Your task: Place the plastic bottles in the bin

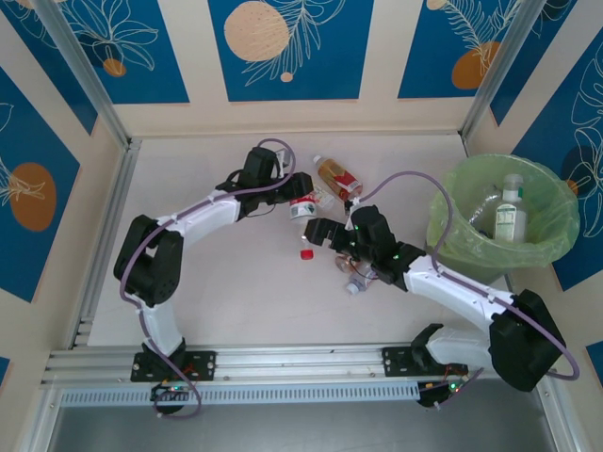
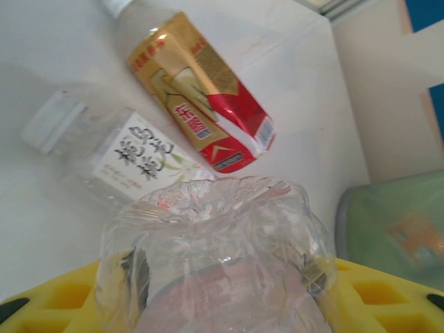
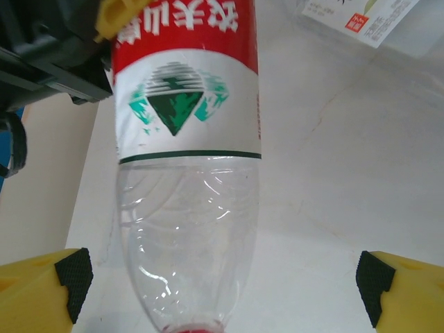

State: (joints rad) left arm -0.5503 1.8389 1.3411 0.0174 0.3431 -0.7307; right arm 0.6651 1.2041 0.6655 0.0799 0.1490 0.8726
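Clamping a red-labelled bottle (image 3: 186,104) is the left end effector (image 1: 296,203).

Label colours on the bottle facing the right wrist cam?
Bottle label: red band, then white with a green mountain logo. Clearest in the right wrist view.

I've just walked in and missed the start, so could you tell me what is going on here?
The left gripper is shut on a clear, red-labelled bottle near the middle of the table. The right gripper is open, its fingers spread on either side of that bottle without touching it. A gold-labelled bottle and a white-labelled bottle lie on the table just beyond. The bin at the right already holds a green-labelled bottle.
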